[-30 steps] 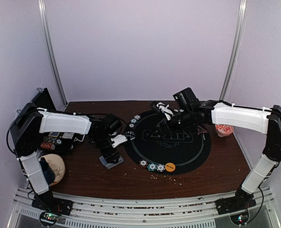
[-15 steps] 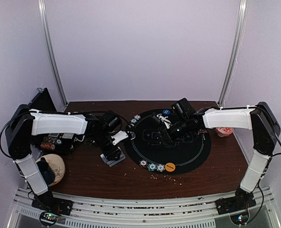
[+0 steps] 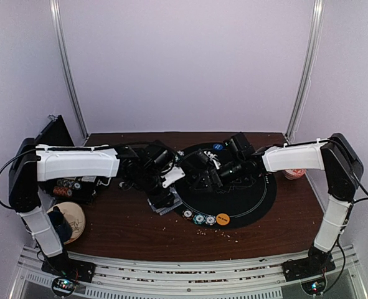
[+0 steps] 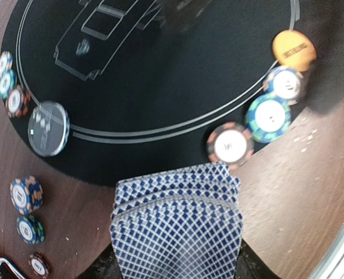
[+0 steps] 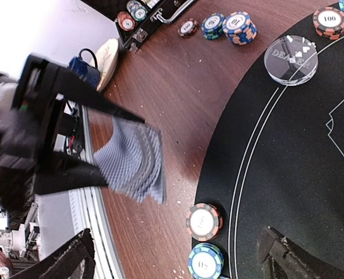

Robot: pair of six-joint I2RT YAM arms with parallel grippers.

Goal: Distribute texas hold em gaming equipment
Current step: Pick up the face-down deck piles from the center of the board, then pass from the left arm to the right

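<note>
Pale lilac walls [image 3: 184,62] close in a brown wooden desk [image 3: 121,230], on which a round black mat [image 3: 249,199] with white lines lies right of centre. At the mat's near-left rim the left tool [image 3: 161,198] is pinched on a fan of grey-blue-backed playing cards [image 3: 166,204]. From the left wrist the fan's far edge overlaps the mat's border, and from the right wrist a shadow shows on the wood beside the cards. Whether the cards touch the desk cannot be told. Over the left part of the mat the right tool [image 5: 177,241] reaches toward the cards, its fingers spread wide with nothing between them. Along the mat's near edge, past the cards, sits a row: a red-rimmed chip [image 4: 230,145], a teal chip [image 4: 269,116], a white-and-blue chip [image 4: 285,85] and an orange disc [image 4: 294,50]. A clear dealer disc [image 4: 48,128] rests across the white lines at the mat's left edge, with three small chips [image 4: 9,84] just beyond it. Off the mat on the wood stand chip stacks [image 4: 26,195], near a dark case [image 3: 71,184] showing more chips. A blue disc [image 3: 217,147] lies at the mat's far rim, and a small red-and-white bowl [image 3: 294,169] stands on the desk off the right rim.
</note>
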